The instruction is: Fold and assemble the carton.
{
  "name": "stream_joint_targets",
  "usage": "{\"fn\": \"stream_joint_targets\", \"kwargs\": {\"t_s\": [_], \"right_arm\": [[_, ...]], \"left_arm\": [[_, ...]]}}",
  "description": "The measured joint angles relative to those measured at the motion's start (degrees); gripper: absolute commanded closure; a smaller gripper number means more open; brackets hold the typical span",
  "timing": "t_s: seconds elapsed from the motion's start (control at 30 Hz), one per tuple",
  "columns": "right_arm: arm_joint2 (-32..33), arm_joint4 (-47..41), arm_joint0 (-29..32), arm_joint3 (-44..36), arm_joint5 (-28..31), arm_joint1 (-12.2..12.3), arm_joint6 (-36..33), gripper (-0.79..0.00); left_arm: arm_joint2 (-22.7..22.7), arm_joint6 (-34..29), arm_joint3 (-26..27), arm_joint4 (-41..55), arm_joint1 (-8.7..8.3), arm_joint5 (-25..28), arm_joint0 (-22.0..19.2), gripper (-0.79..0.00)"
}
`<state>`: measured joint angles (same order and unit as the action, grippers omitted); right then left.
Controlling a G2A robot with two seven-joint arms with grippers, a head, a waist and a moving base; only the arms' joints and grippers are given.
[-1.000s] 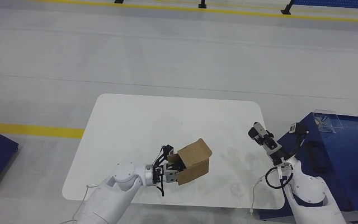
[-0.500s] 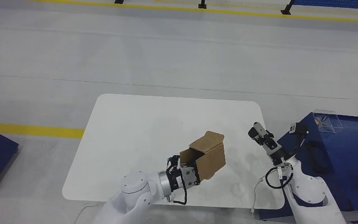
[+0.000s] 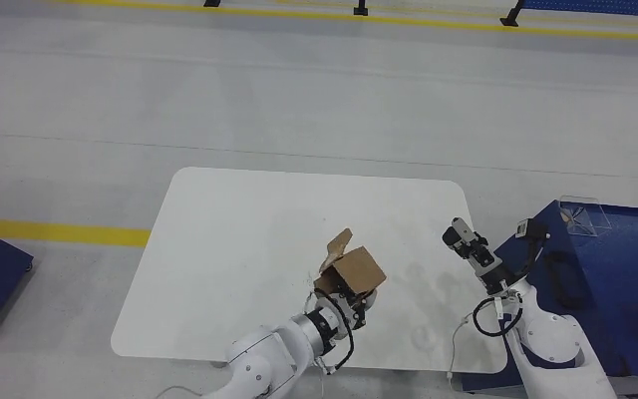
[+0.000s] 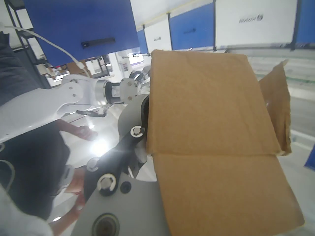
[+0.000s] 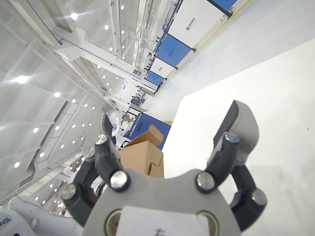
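left end effector (image 3: 337, 297) holds the carton (image 3: 355, 269) over the desk (image 3: 229, 229)
right end effector (image 3: 458, 233) spread wide, well apart from it

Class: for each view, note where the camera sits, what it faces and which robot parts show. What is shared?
Top view: above the arms, looking down at the table; both arms, left gripper holding the carton.
Left wrist view: on that wrist, facing the carton beside its fingers.
Right wrist view: on that wrist, facing across the table between open fingers.
Shared: the carton, in all three.
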<state>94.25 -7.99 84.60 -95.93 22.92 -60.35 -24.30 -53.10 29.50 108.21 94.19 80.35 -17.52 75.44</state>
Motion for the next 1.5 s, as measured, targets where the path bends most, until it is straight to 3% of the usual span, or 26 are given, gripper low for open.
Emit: {"fn": "stream_joint_targets", "kwargs": {"t_s": [0.27, 0.53, 0.67, 0.7, 0.8, 0.9, 1.03, 1.13, 1.23, 1.3, 1.4, 1.5], "right_arm": [[0.0, 0.0, 0.0, 0.0, 0.0, 0.0, 0.0, -0.785], [0.0, 0.0, 0.0, 0.0, 0.0, 0.0, 0.0, -0.785], [0.0, 0.0, 0.0, 0.0, 0.0, 0.0, 0.0, -0.785], [0.0, 0.0, 0.0, 0.0, 0.0, 0.0, 0.0, -0.785], [0.0, 0.0, 0.0, 0.0, 0.0, 0.0, 0.0, -0.785], [0.0, 0.0, 0.0, 0.0, 0.0, 0.0, 0.0, -0.785], [0.0, 0.0, 0.0, 0.0, 0.0, 0.0, 0.0, -0.785], [0.0, 0.0, 0.0, 0.0, 0.0, 0.0, 0.0, -0.785], [0.0, 0.0, 0.0, 0.0, 0.0, 0.0, 0.0, -0.785], [0.0, 0.0, 0.0, 0.0, 0.0, 0.0, 0.0, -0.785], [0.0, 0.0, 0.0, 0.0, 0.0, 0.0, 0.0, -0.785], [0.0, 0.0, 0.0, 0.0, 0.0, 0.0, 0.0, -0.785]], "left_arm": [[2.8, 18.35, -6.93, 1.66, 1.75, 9.48, -3.82, 0.0], [7.88, 30.41, -17.63, 4.85, 4.67, 16.63, -10.48, 0.0], [9.49, 31.46, -22.73, 4.57, 6.2, 18.83, -15.02, -0.022], [9.91, 31.27, -23.9, 4.99, 6.59, 18.65, -15.74, -0.785], [10.84, 30.47, -27.71, 7.97, 7.63, 17.84, -18.11, -0.785], [11.61, 29.62, -28.22, 6.11, 8.29, 18.3, -19.22, -0.785], [11.94, 29.69, -23.51, 2.16, 8.17, 16.56, -18.55, -0.785], [11.02, 27.43, -14.64, -3.18, 6.91, 10.34, -16.35, -0.785], [8.84, 25.58, -3.19, -10.4, 4.76, 0.29, -12.73, -0.785], [7.55, 20.13, 3.44, -14.9, 3.29, -7.83, -10.43, -0.785], [4.65, 10.95, 7.72, -20.74, 1.39, -19.1, -7.99, -0.785], [2.08, 0.74, 9.07, -26.68, -0.16, -24.2, -5.65, -0.785]]}}
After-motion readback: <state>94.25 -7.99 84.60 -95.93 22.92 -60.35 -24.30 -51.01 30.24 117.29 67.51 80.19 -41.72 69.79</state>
